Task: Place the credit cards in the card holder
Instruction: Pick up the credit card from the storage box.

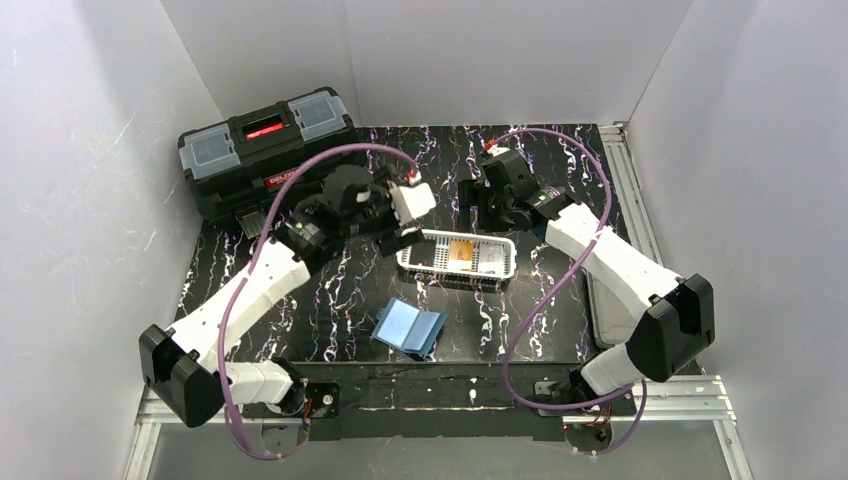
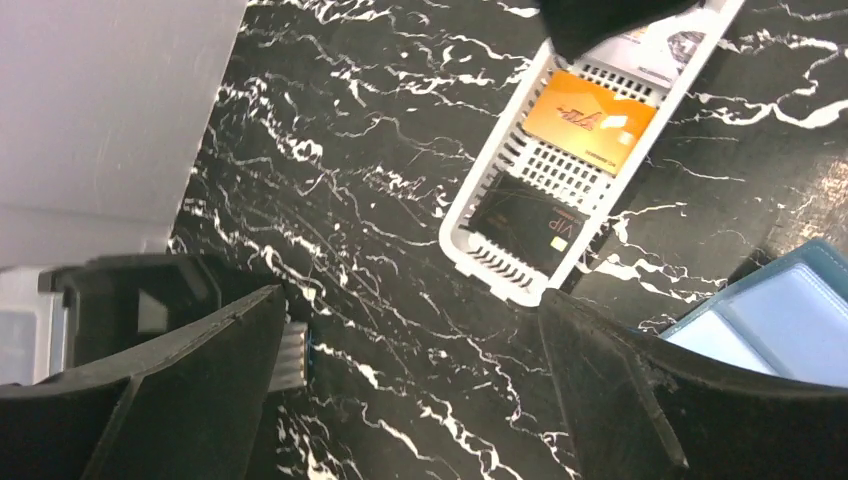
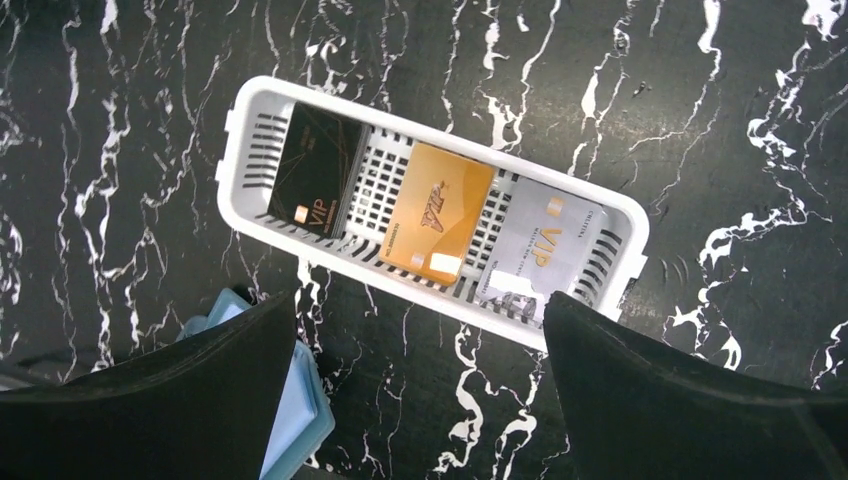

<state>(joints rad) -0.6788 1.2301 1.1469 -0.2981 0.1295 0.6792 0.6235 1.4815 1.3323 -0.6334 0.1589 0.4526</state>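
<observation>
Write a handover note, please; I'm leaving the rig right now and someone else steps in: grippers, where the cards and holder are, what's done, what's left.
Left gripper: open, empty, over the table by the white mesh basket.
Right gripper: open, empty, above the basket.
Cards: black card, orange card and pale card lie flat, side by side in the basket.
Card holder: lies open on the table, apart from the basket, toward the arm bases.
Done: no card in the holder.
Left: all three cards go into it.
</observation>
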